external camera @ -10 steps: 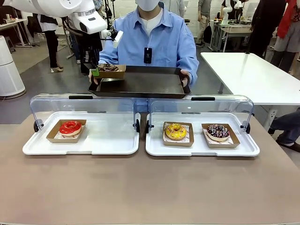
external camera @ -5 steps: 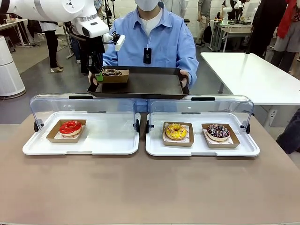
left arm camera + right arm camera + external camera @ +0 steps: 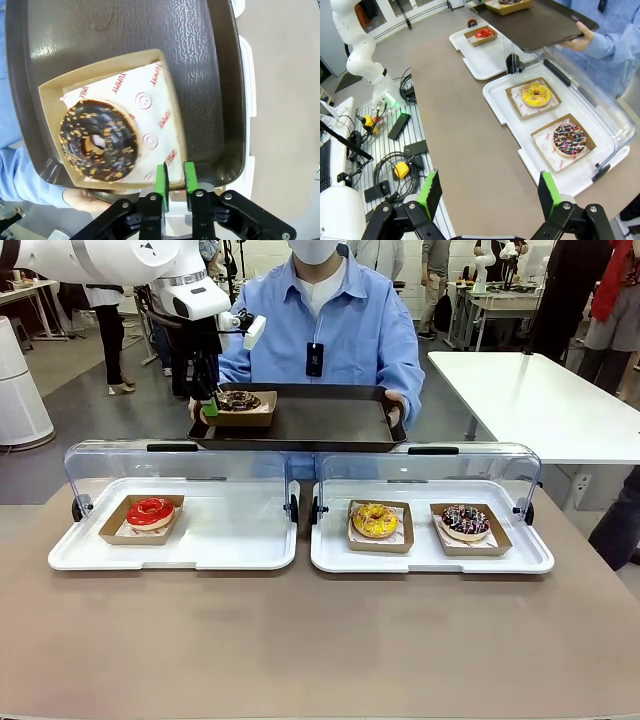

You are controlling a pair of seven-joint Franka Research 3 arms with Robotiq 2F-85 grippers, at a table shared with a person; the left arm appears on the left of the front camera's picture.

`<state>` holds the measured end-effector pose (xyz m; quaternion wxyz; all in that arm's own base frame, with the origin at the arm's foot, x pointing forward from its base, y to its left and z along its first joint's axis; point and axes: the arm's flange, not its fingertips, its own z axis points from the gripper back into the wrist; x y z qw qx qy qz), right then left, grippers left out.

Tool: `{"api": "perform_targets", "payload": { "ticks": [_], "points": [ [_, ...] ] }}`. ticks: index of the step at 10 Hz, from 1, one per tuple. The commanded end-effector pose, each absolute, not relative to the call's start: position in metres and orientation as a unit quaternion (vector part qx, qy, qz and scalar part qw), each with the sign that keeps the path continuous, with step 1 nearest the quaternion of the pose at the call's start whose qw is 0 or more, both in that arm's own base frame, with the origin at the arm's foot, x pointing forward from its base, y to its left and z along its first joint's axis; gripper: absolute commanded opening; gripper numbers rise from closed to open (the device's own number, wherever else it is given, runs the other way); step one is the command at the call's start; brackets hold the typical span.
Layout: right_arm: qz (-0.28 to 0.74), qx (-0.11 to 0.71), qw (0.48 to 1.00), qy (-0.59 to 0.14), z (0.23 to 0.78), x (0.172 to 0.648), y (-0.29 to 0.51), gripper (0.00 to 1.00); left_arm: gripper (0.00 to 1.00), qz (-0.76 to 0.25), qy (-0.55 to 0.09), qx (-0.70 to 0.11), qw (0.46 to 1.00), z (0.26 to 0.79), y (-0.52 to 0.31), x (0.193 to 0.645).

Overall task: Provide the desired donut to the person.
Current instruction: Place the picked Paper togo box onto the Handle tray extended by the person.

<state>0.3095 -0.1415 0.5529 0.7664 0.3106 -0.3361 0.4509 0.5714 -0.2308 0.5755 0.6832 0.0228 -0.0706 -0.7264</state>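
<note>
Four donuts on record, one at delivery.

Item 1: chocolate donut with orange sprinkles, in its cardboard box. The box rests on the dark tray that the person holds up, upper left of centre in the front view.

My left claw: pads pressed close, pinching the box's near rim.

My right claw: spread wide and holding nothing, at the bottom edge of its own view.

Items 2–4: red donut, yellow donut and sprinkled donut, in boxes on the white trays below.

Hazards, as I judge them: the box sits near the tray's corner, so withdrawing before I let go would drag it over the rim. The tray is hand-held, so a dip could tilt the box against my pinch.
</note>
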Motion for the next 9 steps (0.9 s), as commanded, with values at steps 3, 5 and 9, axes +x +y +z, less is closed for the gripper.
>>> {"api": "perform_targets", "payload": {
  "ticks": [3,5,9],
  "points": [
    [0.455,0.315,0.758,-0.345,0.5524,0.3112,-0.1425,1.0,0.82,-0.735,-0.064,0.021,0.675,0.5831,-0.2278,0.5758],
    [0.455,0.315,0.758,-0.345,0.5524,0.3112,-0.1425,1.0,1.0,-0.733,-0.063,0.02,0.677,0.5832,-0.2277,0.5751],
    [0.455,0.315,0.758,-0.345,0.5524,0.3112,-0.1425,1.0,1.0,-0.733,-0.058,0.02,0.677,0.585,-0.2278,0.5755]
  ]
}}
